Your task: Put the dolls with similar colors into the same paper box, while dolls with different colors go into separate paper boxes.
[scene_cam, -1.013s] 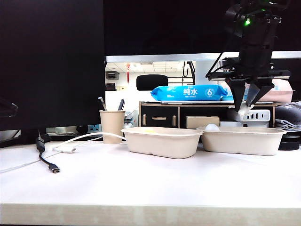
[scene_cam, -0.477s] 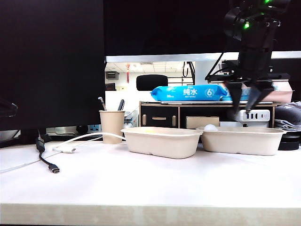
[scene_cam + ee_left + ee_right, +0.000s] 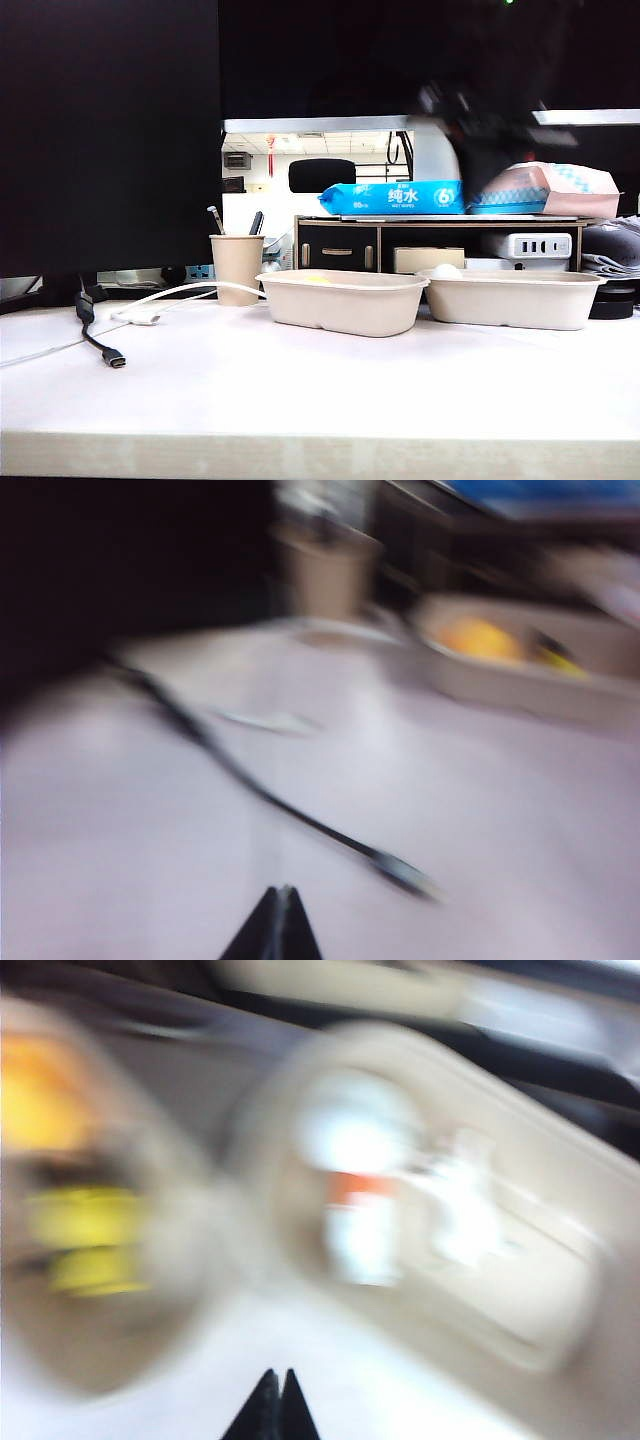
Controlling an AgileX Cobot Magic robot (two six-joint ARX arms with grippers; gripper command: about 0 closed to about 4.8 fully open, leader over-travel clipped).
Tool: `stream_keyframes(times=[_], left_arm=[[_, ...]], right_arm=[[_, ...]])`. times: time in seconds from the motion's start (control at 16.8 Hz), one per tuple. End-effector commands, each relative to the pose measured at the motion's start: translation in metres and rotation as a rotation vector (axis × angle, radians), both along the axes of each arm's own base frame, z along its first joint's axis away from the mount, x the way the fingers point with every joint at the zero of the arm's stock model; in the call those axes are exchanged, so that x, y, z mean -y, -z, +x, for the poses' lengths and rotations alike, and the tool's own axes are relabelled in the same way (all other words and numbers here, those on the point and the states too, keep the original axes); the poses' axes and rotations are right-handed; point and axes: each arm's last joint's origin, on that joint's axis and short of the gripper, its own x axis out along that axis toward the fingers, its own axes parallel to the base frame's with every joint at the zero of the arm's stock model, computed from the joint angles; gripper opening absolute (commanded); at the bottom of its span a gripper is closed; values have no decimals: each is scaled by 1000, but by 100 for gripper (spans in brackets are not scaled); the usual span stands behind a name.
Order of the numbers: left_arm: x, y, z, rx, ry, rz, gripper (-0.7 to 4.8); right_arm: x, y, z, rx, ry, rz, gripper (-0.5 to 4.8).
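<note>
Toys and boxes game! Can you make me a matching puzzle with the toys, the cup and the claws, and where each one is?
Things:
1. white toy
2. yellow toys
3. cup
4. right claw

Places or states:
A. left box
B. shut, above the boxes
C. right box
D. on the table, left of both boxes

Pairs: 1-C, 2-A, 3-D, 4-B

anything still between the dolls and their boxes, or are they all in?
Nothing visible in the way. The white doll lies inside the right paper box; both yellow dolls sit in the left paper box. Right hand is shut and empty above them; left hand is shut over bare table.
</note>
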Motion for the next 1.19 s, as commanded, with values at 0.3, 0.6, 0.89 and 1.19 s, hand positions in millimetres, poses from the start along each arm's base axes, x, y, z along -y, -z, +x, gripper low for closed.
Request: stream_keyframes(times=[0.3,0.6,0.89,1.19], left_arm=[[-20,-7,1,81,-209,-18,-5],[-20,-6,1,76,-206,-17,-5],[-20,-6,1,76,-207,-17,-5],[-20,-6,1,76,-207,-17,-5]], right_arm=[[-41,-80,-68,346,-142,92,-8],[-58,-101,-119,398,-204,68,-7],[-66,-102,-128,410,-232,59,0],[-65,-101,-126,410,-226,56,0]])
